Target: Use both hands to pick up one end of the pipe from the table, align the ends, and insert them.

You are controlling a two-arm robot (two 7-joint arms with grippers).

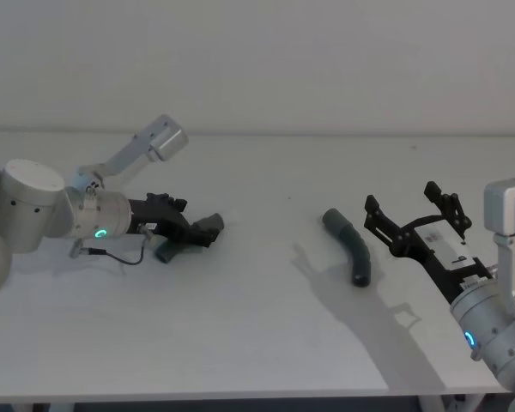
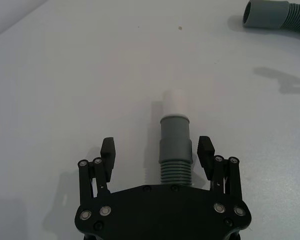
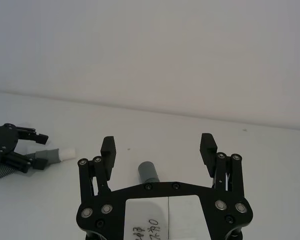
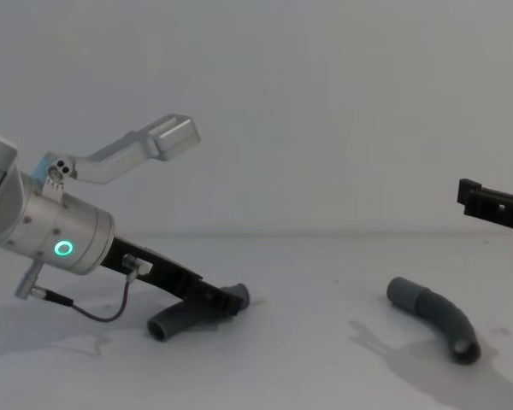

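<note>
Left wrist view: the left gripper (image 2: 157, 150) has its jaws apart, one on each side of the left hose (image 2: 175, 145), with a gap on both sides, so it clamps nothing. This hose lies on the table (image 1: 257, 343). Its long axis runs straight out between the jaws, and its white tip (image 2: 176, 101) points away from the gripper, toward the right hose (image 2: 275, 17).

In the head view the right hose (image 1: 350, 245) lies on the table right of the middle, well apart from the left one. It is curved, and its cuff is the end farther from the robot.

The right gripper (image 1: 401, 196) hangs above the table just to the right of it, jaws wide apart and empty. It is clearly the nearer gripper. In the right wrist view the cuff (image 3: 149, 172) shows between the jaws but below them.

I judge the left gripper needs only to close, while the right one must first go down and left to the cuff.
</note>
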